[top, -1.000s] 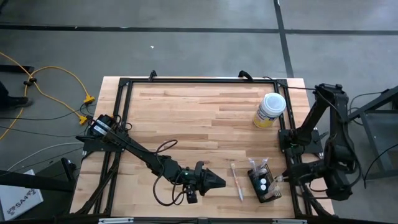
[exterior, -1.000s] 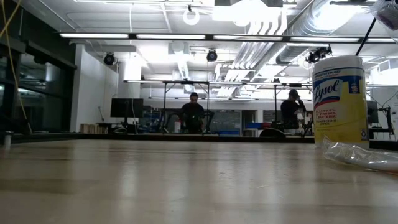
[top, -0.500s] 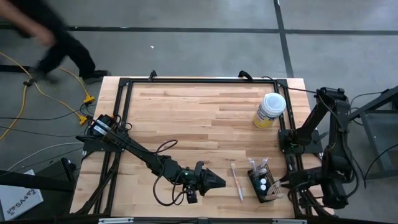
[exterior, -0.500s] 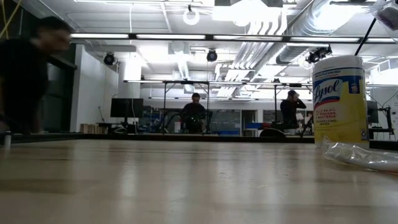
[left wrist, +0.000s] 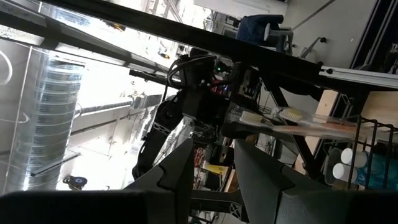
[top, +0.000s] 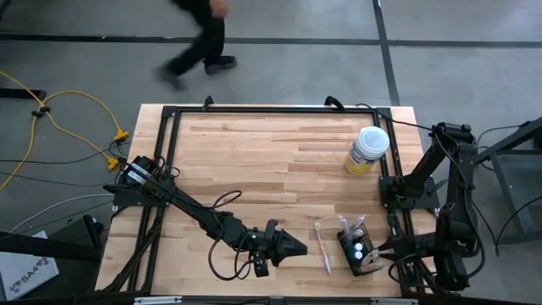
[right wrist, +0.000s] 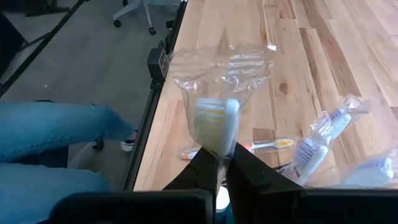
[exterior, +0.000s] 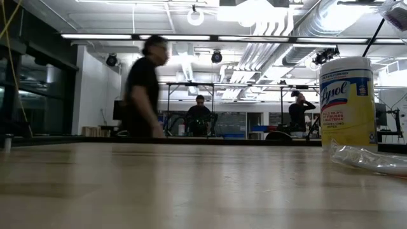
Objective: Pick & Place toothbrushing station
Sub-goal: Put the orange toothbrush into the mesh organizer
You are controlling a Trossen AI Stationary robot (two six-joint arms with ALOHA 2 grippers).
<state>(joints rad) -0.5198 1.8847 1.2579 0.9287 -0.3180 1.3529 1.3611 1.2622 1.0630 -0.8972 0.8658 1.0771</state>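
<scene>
Right gripper (right wrist: 225, 163) is pinched on a clear plastic packet (right wrist: 217, 93) above the black mesh basket (top: 360, 252) near the table's (top: 271, 161) front-right corner, apparently loading it; left gripper (top: 296, 246) rests slack

Left arm: held well above the table, reaching from left base toward centre front. Left gripper (top: 298, 246): pointing toward right arm, fingers (left wrist: 180, 171) standing apart, gap between pads showing nothing held.

Right arm: folding at right side, elbow raised, forearm angling down and inward. Right gripper (top: 378, 246): fingertips (right wrist: 208, 163) pressing together, pinching lower edge of clear plastic bag (right wrist: 214, 93); bag standing up directly ahead of fingertips, white-and-yellow item inside sitting just beyond the pinch.
</scene>
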